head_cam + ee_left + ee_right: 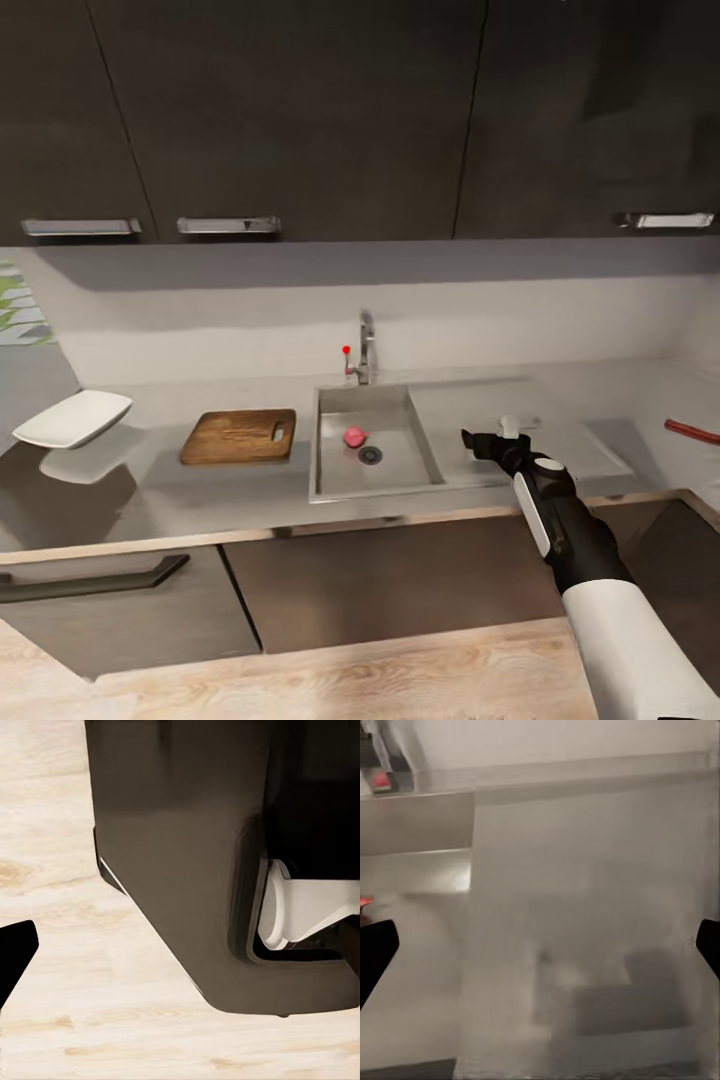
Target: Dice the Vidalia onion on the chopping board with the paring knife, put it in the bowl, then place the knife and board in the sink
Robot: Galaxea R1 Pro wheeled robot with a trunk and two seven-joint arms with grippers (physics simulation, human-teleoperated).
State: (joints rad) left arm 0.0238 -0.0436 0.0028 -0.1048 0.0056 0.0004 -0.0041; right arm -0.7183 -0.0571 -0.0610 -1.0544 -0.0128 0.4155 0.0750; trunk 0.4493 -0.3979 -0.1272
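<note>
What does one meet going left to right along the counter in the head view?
Bowl → chopping board → onion in the sink → right tool over the drainboard → paring knife.

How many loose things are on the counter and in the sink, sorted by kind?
Bowls: 1, the white bowl
Boards: 1, the chopping board
Onions: 1, the pink onion in the sink
Knives: 1, the red-handled knife at the far right of the counter
Total: 4
</note>
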